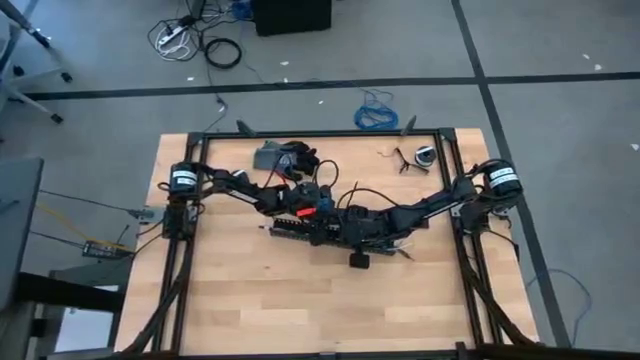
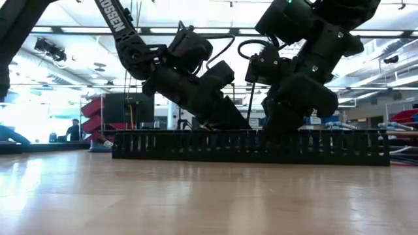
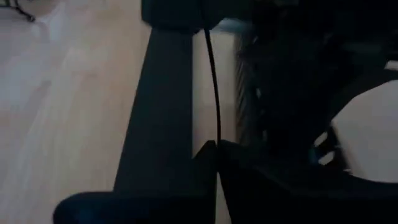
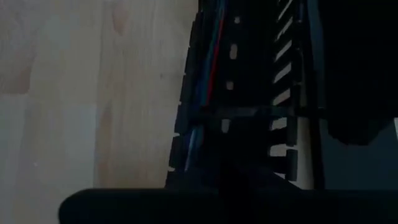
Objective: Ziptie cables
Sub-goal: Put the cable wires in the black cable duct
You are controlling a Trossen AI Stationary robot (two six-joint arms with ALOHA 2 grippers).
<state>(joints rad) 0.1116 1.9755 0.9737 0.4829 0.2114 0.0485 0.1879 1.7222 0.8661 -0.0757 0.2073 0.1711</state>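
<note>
A long black slotted duct (image 1: 300,232) lies across the table's middle, and in the low view the duct (image 2: 248,147) rests flat on the wood. Thin cables (image 4: 208,74) in blue and red run along inside it. A thin black strand (image 3: 211,81) runs beside the duct; wire or tie, I cannot tell. My left gripper (image 3: 216,149) is shut on this strand, low over the duct (image 1: 305,210). My right gripper (image 1: 335,225) comes in from the right, close over the same duct, and a thin dark band (image 4: 249,112) crosses the duct in front of it. My left gripper pinches the thin black strand between its two fingers at their meeting point (image 3: 217,142). From there the strand runs straight away from the fingers, drawn in a nearly straight line beside the duct's slotted wall (image 3: 249,93).
A grey object (image 1: 275,155) and small parts (image 1: 420,156) lie near the far edge. A small black part of my right arm hangs just near of the duct. A blue coiled cable (image 1: 377,112) lies on the floor beyond. Bare wood (image 1: 300,310) spreads toward the near edge.
</note>
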